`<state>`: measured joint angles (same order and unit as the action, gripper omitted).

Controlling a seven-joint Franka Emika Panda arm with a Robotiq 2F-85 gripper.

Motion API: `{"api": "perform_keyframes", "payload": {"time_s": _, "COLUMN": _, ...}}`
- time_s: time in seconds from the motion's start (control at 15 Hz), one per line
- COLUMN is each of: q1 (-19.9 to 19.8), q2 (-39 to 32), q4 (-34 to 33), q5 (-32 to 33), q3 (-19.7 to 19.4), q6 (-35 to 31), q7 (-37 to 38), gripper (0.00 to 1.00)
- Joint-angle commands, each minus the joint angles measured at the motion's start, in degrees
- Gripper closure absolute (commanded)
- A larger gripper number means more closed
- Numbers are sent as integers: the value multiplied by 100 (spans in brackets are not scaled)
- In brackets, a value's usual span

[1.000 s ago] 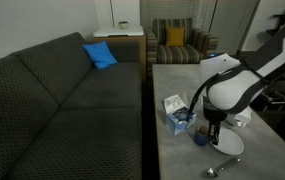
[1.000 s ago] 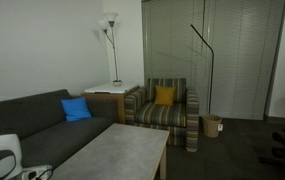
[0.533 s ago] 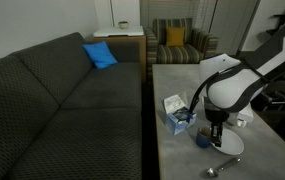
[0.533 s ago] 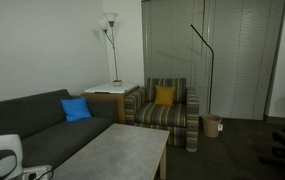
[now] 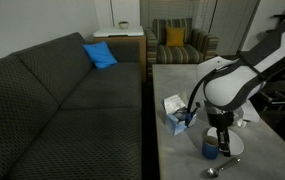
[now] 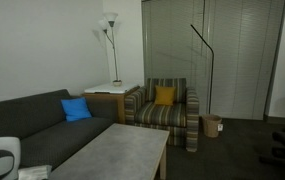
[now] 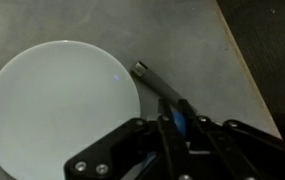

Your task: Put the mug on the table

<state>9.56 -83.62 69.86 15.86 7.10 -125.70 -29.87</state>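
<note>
In an exterior view the small dark blue mug point(image 5: 211, 150) hangs at the near end of the grey mottled table point(image 5: 177, 80), just under my gripper point(image 5: 217, 138). The gripper's fingers are shut on the mug's handle. I cannot tell whether the mug touches the tabletop. In the wrist view the shut fingers point(image 7: 177, 128) pinch the blue mug handle point(image 7: 180, 121) above the table point(image 7: 182, 40). The rest of the mug is hidden by the gripper. In another exterior view the table point(image 6: 117, 148) and part of my arm show; the mug is out of view.
A white round plate point(image 7: 57, 105) lies right beside the gripper, also visible in an exterior view point(image 5: 232, 143). A metal utensil point(image 7: 152, 80) lies by the plate. A tissue box point(image 5: 175, 113) stands next to the mug. A dark sofa point(image 5: 52, 100) runs along the table.
The gripper has carried the mug away from the tissue box, toward the near end of the table and beside the plate. It has stayed shut on the mug.
</note>
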Motion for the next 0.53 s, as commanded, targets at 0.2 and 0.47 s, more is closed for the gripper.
{"api": "perform_keyframes", "payload": {"time_s": 0.2, "q1": -58, "q2": -176, "q4": 50, "q5": -46, "q3": 12, "q6": 54, "q7": -90, "gripper": 73}}
{"api": "perform_keyframes", "payload": {"time_s": 0.47, "q1": -68, "q2": -133, "q4": 311, "q5": -39, "q3": -12, "q6": -15, "q7": -42, "gripper": 69}}
